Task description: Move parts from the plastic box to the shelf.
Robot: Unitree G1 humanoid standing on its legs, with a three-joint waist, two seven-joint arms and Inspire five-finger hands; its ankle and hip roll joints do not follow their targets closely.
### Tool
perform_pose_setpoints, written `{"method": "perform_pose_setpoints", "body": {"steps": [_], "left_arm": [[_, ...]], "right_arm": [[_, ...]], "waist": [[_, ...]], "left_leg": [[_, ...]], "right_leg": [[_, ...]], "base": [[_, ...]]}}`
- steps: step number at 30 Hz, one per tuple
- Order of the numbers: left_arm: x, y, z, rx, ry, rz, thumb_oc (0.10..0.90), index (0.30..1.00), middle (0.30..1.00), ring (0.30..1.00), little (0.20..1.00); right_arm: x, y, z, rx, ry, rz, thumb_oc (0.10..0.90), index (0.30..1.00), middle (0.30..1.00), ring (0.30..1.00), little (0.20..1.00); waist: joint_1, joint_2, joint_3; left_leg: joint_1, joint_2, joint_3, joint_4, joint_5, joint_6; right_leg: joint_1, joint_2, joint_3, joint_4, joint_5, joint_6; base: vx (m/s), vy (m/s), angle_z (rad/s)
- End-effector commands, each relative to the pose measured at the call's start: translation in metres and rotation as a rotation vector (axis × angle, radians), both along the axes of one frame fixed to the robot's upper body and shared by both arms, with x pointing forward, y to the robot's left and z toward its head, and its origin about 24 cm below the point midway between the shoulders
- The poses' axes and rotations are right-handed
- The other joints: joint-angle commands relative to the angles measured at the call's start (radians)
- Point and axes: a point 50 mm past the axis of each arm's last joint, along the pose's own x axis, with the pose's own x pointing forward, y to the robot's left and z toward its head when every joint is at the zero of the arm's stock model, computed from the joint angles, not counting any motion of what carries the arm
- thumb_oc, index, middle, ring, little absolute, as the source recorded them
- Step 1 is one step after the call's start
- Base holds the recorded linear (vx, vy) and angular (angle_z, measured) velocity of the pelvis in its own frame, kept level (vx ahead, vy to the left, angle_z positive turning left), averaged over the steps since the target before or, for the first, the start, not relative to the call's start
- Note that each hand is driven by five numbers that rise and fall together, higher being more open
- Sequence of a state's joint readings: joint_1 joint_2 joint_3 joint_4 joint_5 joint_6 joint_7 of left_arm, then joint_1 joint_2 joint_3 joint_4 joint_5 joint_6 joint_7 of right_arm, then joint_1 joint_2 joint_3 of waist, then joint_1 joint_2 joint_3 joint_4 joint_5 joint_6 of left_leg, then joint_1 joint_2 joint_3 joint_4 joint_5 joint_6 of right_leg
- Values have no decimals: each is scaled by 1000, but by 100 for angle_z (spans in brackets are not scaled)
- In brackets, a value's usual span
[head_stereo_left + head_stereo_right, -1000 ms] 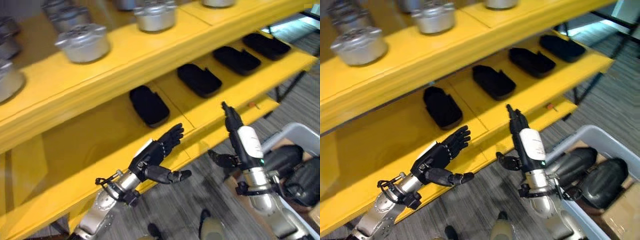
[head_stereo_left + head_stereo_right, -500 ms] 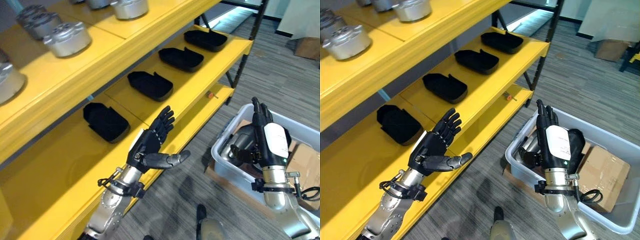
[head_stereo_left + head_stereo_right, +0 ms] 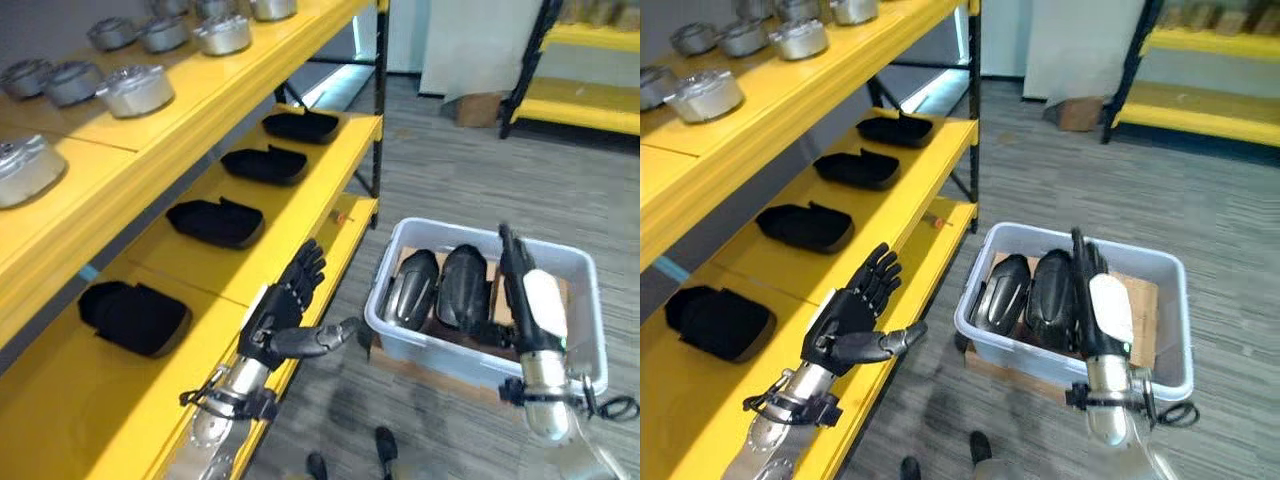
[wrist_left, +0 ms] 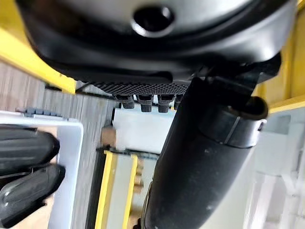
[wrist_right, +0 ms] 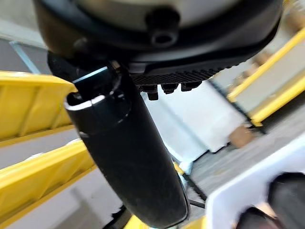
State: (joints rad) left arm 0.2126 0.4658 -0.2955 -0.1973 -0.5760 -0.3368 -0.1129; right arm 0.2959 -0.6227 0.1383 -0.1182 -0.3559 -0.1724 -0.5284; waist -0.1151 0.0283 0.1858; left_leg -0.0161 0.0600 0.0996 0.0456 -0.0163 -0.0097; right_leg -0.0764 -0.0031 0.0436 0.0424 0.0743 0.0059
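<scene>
The pale plastic box (image 3: 441, 351) stands on the floor to the right of the yellow shelf (image 3: 290, 250). Two black rounded parts (image 3: 412, 288) (image 3: 464, 287) lie side by side in its left half on brown cardboard. My right hand (image 3: 533, 303) stands upright over the box's right half, open, fingers straight, holding nothing. My left hand (image 3: 281, 314) hovers open beside the shelf's front edge, thumb pointing toward the box, and it too is empty. In the left wrist view the parts (image 4: 26, 160) show well to the left of the straight fingers (image 4: 145, 101).
Several black parts (image 3: 215, 222) lie in a row on the middle shelf board; silver round parts (image 3: 134, 89) stand on the board above. A second yellow shelf (image 3: 588, 103) and a cardboard box (image 3: 477, 105) stand far back across the grey floor.
The whole view has swung from the shelf toward the box, so the camera moved. My right hand went from the shelf edge to above the box. Both hands stayed open.
</scene>
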Motion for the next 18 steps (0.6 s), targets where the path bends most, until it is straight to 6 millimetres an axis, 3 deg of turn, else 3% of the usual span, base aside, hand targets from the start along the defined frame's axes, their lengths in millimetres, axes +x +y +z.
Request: {"method": "perform_pose_setpoints", "body": {"steps": [1, 4, 11, 13, 14, 18], "left_arm": [[2, 6, 42, -9, -255, -53, 900, 1000, 1000, 1000, 1000], [3, 2, 40, 5, -241, -39, 900, 1000, 1000, 1000, 1000], [1, 8, 37, 29, -225, -45, 900, 1000, 1000, 1000, 1000], [2, 8, 40, 39, -237, -30, 900, 1000, 1000, 1000, 1000], [3, 11, 41, 42, -246, 8, 900, 1000, 1000, 1000, 1000], [3, 11, 37, 54, -226, 24, 900, 1000, 1000, 1000, 1000]], "right_arm": [[27, 19, 55, -4, -309, 122, 900, 1000, 1000, 1000, 1000], [36, 27, 57, 2, -309, 134, 900, 1000, 1000, 1000, 1000], [33, 25, 57, -30, -272, 159, 900, 1000, 1000, 1000, 1000], [35, 30, 58, -64, -265, 203, 900, 1000, 1000, 1000, 1000], [39, 37, 59, -76, -263, 246, 900, 1000, 1000, 1000, 1000], [42, 42, 61, -87, -267, 285, 900, 1000, 1000, 1000, 1000]], "waist": [[19, -23, -55], [36, -21, -59], [42, -27, -76], [52, -27, -63], [73, -31, -39], [89, -37, -20]], "left_leg": [[22, -123, -28, -49, 22, 31], [35, -141, -111, -101, 48, 47], [49, -137, -108, -133, 52, 64], [53, -125, -69, -133, 56, 69], [68, -107, -9, -133, 54, 69], [87, -73, 58, -133, 54, 62]], "right_leg": [[117, 7, -22, -94, -12, 37], [90, 28, 22, -76, -9, 39], [85, 28, 5, -12, -48, 49], [59, 7, -65, 74, -68, 60], [38, -48, -167, 140, -60, 89], [36, -115, -220, 118, -31, 121]], "base": [[121, 25, 16], [105, 71, -31], [102, 110, -20], [30, 104, -7], [4, 84, -28], [12, 10, -88]]}}
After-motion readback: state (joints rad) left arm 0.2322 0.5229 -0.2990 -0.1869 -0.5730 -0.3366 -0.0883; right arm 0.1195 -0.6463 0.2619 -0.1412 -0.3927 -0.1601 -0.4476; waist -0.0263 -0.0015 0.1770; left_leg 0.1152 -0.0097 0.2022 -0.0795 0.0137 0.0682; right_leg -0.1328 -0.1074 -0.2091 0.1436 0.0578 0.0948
